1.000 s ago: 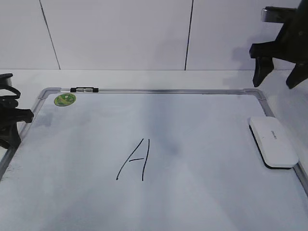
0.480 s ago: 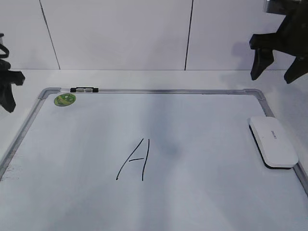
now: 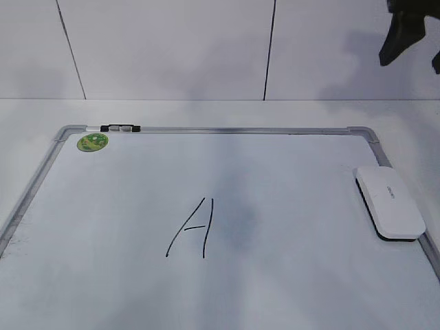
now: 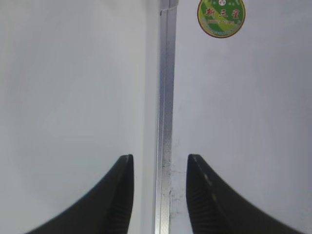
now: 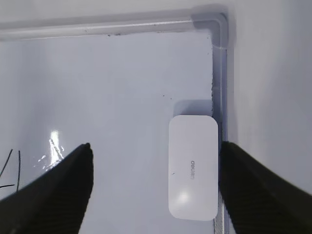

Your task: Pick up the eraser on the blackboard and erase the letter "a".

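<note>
From the exterior view you see the blackboard [image 3: 220, 130] lying flat, with the eraser [image 3: 389, 202] resting at its right edge, just inside the frame and well below your right gripper [image 3: 411, 42], which hangs high in the upper right corner, holding nothing; only one dark finger shows fully, so its opening is clearer elsewhere. The only writing visible is a capital "A" [image 3: 191, 229] near the middle, far to the left of that gripper; no lowercase "a" shows on the board, so you may judge that the mark to be wiped is this "A", still there, and the eraser lies as if unused. Your left gripper is out of this view. In the left wrist view, your left gripper [image 4: 158, 190] hovers with its fingers parted a moderate way, empty, straddling the board's metal frame rail [image 4: 165, 117]; the green sticker [image 4: 221, 17] lies ahead of it and slightly right. In the right wrist view, your right gripper [image 5: 156, 190] stands spread wide, empty, and the eraser [image 5: 193, 166] sits below it between the fingers, closer to the right one, lying along the frame, which likely keeps it clear of the writing area.
</note>
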Robot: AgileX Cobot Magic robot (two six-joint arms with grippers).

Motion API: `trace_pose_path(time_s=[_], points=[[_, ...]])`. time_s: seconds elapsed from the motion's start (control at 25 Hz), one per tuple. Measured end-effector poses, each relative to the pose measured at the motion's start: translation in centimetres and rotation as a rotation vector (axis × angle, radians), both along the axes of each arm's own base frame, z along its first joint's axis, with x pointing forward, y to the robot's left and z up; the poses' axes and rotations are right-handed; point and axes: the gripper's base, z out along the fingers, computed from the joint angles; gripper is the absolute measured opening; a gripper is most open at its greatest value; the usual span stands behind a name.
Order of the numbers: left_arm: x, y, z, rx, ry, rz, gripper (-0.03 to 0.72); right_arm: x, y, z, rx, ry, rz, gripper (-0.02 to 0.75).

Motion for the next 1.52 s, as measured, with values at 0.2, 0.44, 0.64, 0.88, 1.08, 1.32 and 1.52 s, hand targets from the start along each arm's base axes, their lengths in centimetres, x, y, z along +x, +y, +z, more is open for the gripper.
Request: trace_pose_path(time_s=[0.2,0.44,0.64,0.88,1.08,1.32,1.52], points=[[-2.6,0.1,3.3,-0.004,-0.070,0.000,0.277,-3.6,-0.2,3.3,0.016,-0.088,0.003,0.606],[-6.3,0.2,7.1,-0.025,-0.179,0.000,0.279,-8.8,-0.8,4.1,0.008,-0.106,0.002,0.596],[-9.2,0.0,9.4,-0.050,-0.243,-0.009,0.281,-12.9,-1.1,4.2,0.008,-0.128,0.002,0.594],[-12.5,-1.1,11.1,-0.071,-0.284,-0.068,0.281,-17.6,-0.9,3.7,0.018,-0.159,0.033,0.594],[-15.7,-1.3,12.7,-0.113,-0.360,-0.082,0.281,-20.4,-0.3,3.2,0.025,-0.179,0.091,0.593],[-20.5,-0.7,12.0,-0.128,-0.412,-0.073,0.281,-23.0,-0.3,2.5,0.035,-0.202,0.110,0.593],[-24.5,-0.2,10.6,-0.136,-0.458,-0.073,0.281,-24.8,-0.6,1.4,0.044,-0.210,0.114,0.593]])
